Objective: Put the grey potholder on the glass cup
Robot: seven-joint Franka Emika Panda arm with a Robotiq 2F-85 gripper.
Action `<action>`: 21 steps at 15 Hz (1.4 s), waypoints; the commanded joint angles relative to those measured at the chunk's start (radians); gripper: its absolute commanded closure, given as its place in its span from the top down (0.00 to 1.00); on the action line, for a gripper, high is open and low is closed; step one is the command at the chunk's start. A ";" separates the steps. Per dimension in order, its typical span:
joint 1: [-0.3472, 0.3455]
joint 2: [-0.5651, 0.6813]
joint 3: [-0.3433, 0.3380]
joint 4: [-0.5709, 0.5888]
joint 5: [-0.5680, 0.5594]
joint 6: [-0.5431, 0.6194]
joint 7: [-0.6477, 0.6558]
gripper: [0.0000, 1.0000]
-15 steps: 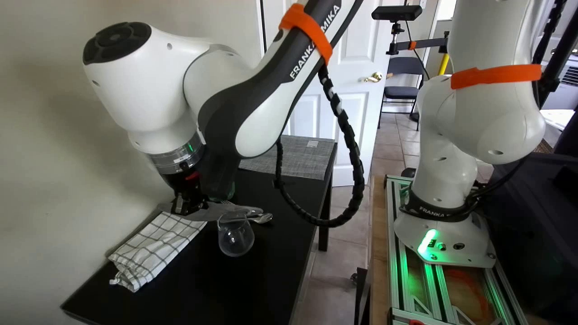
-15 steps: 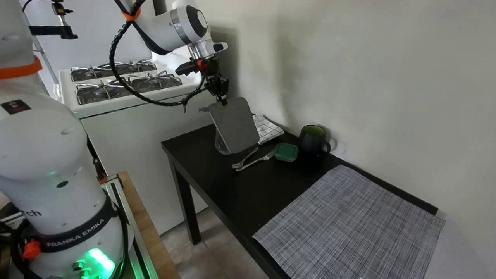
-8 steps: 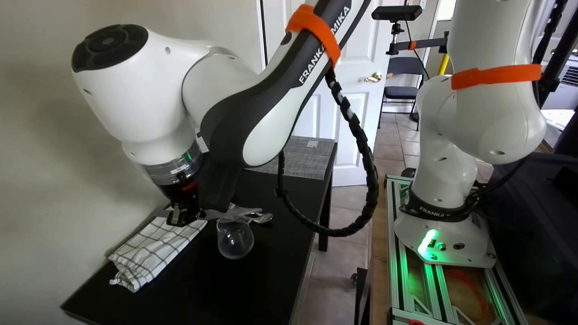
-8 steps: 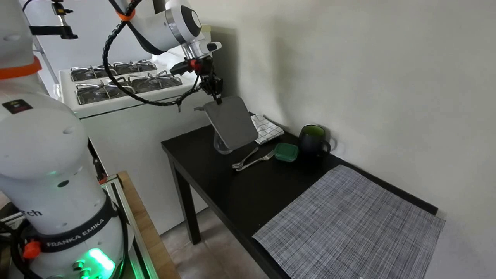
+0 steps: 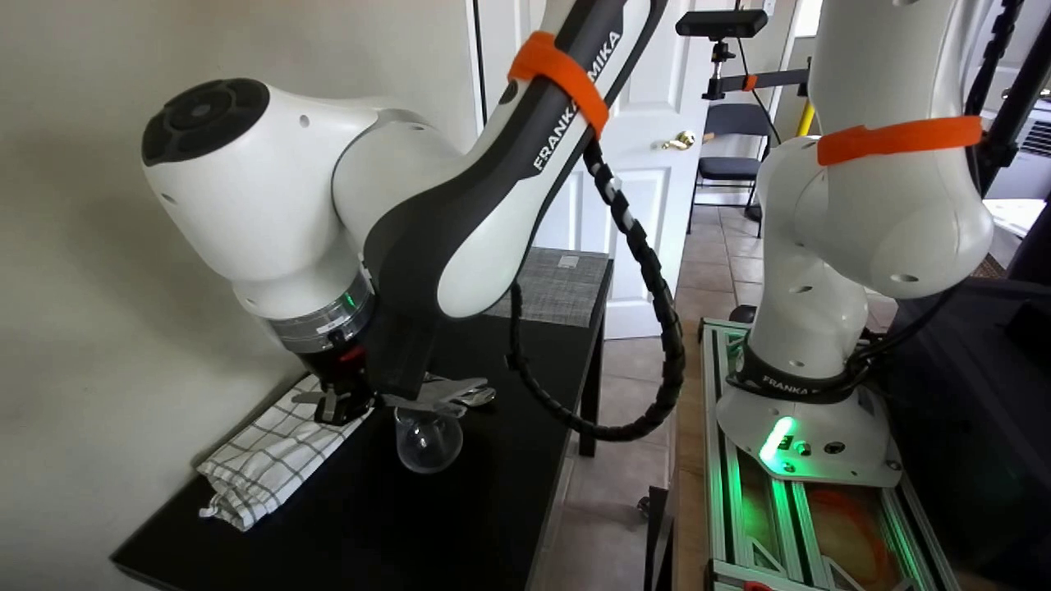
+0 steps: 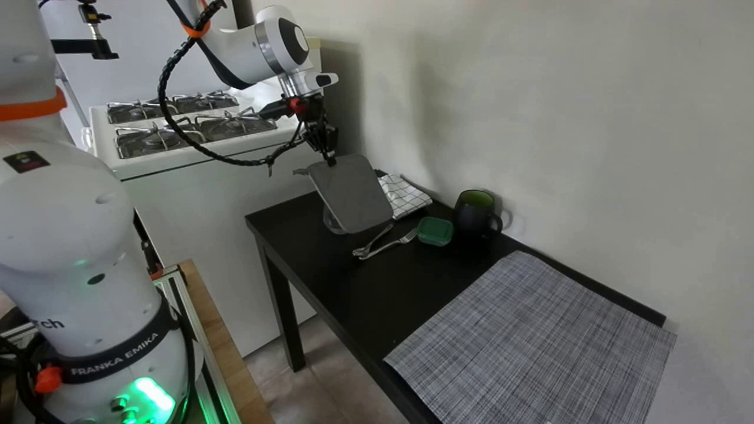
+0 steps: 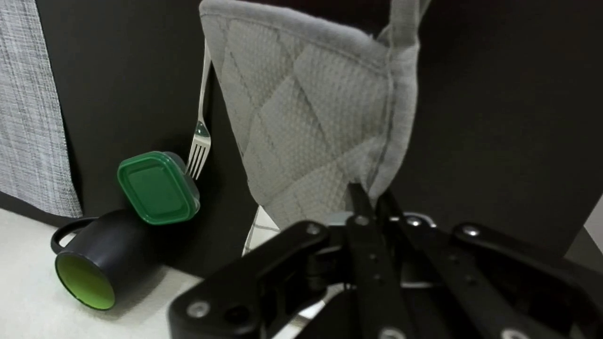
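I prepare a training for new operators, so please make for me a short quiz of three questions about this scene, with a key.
1. Which thing does the hand hold?
2. True or false: the glass cup is on the table, apart from the woven mat.
3. The inside of the black mug is: A) red, B) green, C) white.

Key: 1: the grey potholder. 2: true. 3: B.

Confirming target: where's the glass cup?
In an exterior view, the glass cup sits left of centre on the table, right of the checked towel, near the grey potholder.
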 commanded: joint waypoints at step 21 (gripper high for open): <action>-0.138 -0.097 -0.090 0.000 0.572 0.092 -0.373 1.00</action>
